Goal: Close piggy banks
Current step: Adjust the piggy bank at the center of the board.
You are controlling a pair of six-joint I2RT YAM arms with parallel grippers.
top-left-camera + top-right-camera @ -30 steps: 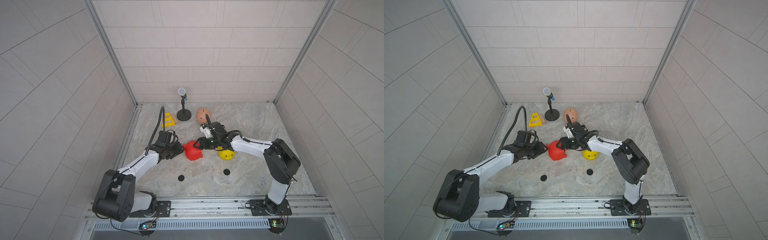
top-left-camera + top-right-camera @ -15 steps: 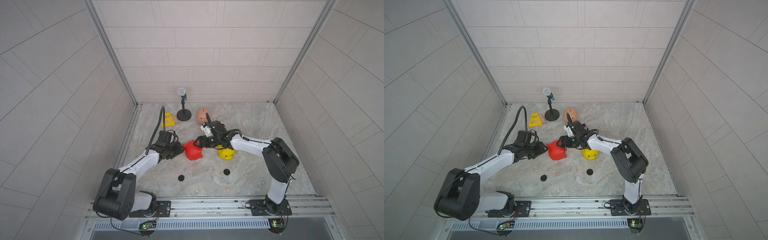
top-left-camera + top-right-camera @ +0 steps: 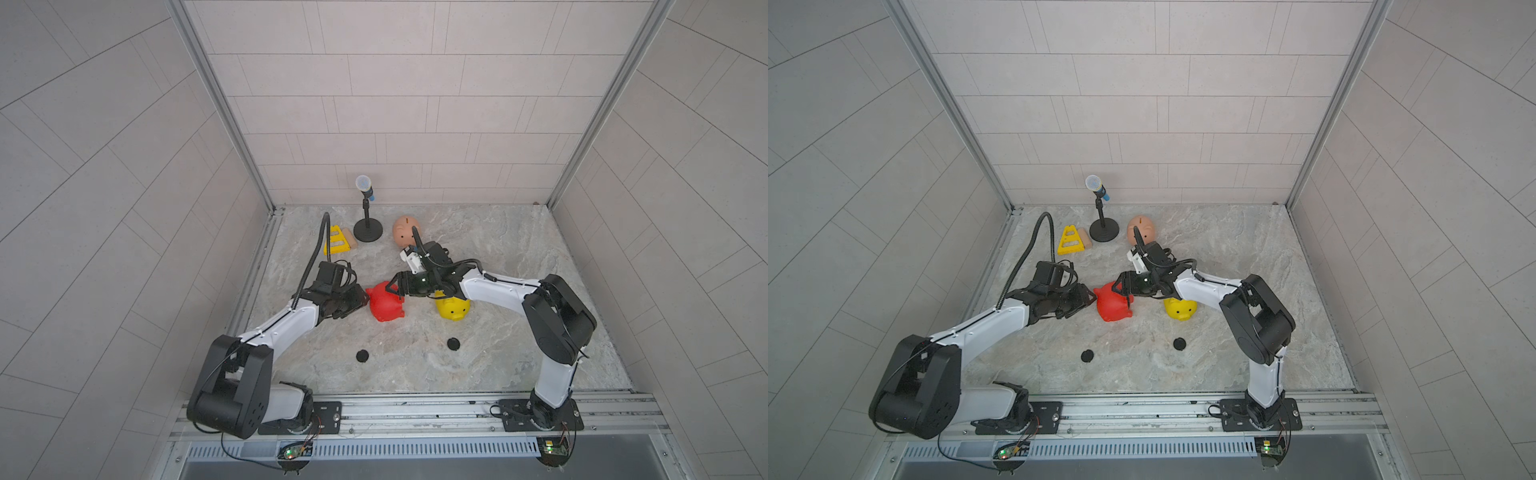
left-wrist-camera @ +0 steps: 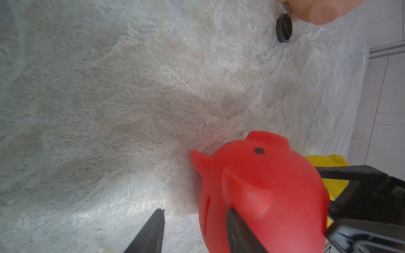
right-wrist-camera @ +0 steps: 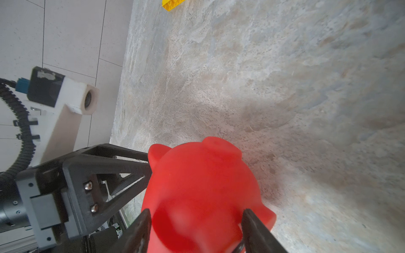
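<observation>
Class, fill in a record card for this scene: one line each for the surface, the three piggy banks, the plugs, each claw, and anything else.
surface: marbled tabletop
red pig: centre
yellow pig: beside red pig, partly under right arm
peach pig: at the back, near microphone stand
plugs: left plug and right plug lie loose in front; third plug beside peach pig
left claw: jaws apart, one finger against red pig
right claw: one finger each side of red pig; grip uncertain
other: yellow triangular frame, back left
</observation>
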